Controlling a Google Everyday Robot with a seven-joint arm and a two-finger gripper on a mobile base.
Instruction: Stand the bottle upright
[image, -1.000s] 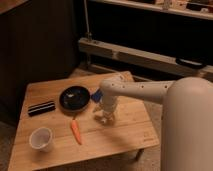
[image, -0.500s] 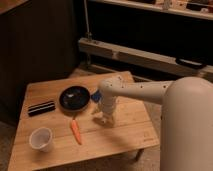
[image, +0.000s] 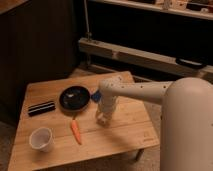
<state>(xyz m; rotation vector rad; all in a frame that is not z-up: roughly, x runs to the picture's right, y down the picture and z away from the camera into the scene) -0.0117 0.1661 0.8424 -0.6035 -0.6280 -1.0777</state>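
Your tool (image: 104, 115) is down at the counter (image: 131, 126), right of the carrot (image: 76, 132) and just in front of the dark plate (image: 75, 98). The bottle (image: 100, 121) seems to be right at the tool's tip, a pale see-through shape against the wood. The view is too dim to say whether it lies flat or tilted, and you cannot tell whether the tool is open or closed on it.

To do this step well, take the bottle near its middle, firmly enough that the smooth plastic does not slip. Raise the cap end, pivot over the base, and set the base flat before you let go. Keep the swing away from carrot and plate.
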